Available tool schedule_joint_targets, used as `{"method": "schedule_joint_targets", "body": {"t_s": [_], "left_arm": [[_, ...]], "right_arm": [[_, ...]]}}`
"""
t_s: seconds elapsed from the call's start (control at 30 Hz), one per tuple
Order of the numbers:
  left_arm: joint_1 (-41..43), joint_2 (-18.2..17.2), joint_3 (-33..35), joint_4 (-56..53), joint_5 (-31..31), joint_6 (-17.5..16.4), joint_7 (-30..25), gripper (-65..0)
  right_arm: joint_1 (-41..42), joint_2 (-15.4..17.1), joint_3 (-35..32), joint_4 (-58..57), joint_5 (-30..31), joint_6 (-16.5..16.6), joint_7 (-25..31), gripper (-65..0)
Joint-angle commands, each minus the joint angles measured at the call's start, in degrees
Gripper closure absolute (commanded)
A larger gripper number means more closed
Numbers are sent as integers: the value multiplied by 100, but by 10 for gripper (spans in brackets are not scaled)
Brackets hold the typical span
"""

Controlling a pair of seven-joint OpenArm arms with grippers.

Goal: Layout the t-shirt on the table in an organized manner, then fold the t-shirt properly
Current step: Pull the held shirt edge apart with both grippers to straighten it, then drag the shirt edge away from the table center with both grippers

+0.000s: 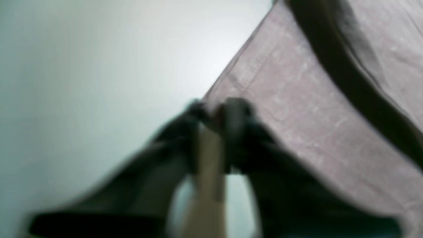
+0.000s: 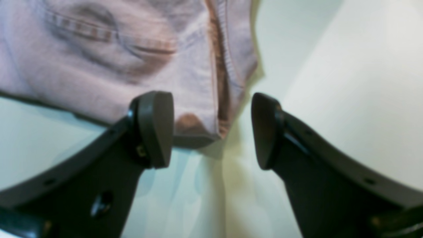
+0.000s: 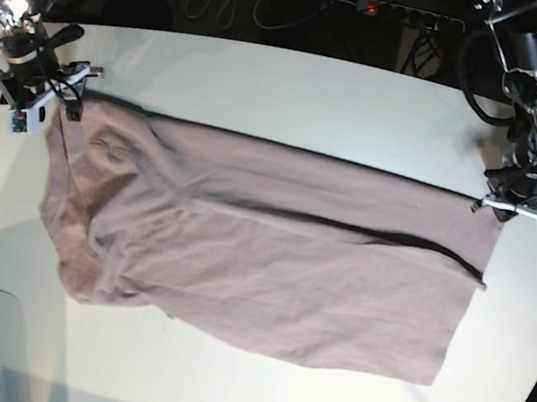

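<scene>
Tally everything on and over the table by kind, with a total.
T-shirt: 1
Table: 1
Grippers: 2, the left gripper shut on the t-shirt's edge, the right gripper open
Total: 4

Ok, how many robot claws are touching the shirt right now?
1. The left claw is pinched shut on the t-shirt corner; the right claw stands open just off the cloth's other end.

bare table behind t-shirt, cables beyond
</scene>
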Motion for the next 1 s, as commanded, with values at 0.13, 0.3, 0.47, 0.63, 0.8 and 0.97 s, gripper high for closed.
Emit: {"method": "schedule_joint_targets", "body": {"t_s": [0.13,0.3,0.47,0.63,0.8,0.97], "left_arm": [[-137,-118,4,-363,50,-2,110,0],[110,-65,-5,243,50,-2,154,0],[285,-65,-22,525,41,-2,163,0],[391,-65,-40,516,41,-2,163,0],[400,-65,-40,525,41,-2,163,0],[400,-65,-31,525,41,-2,163,0]], "right_arm": [[21,62,35,92,65,-5,111,-377],[13,62,35,92,65,-5,111,-377],[13,62,18,92,65,-5,111,-377],[48,62,-9,-22,65,-5,111,-377],[83,221,-9,-435,74,-5,120,-377],[171,229,0,-550,74,-5,120,-377]]}}
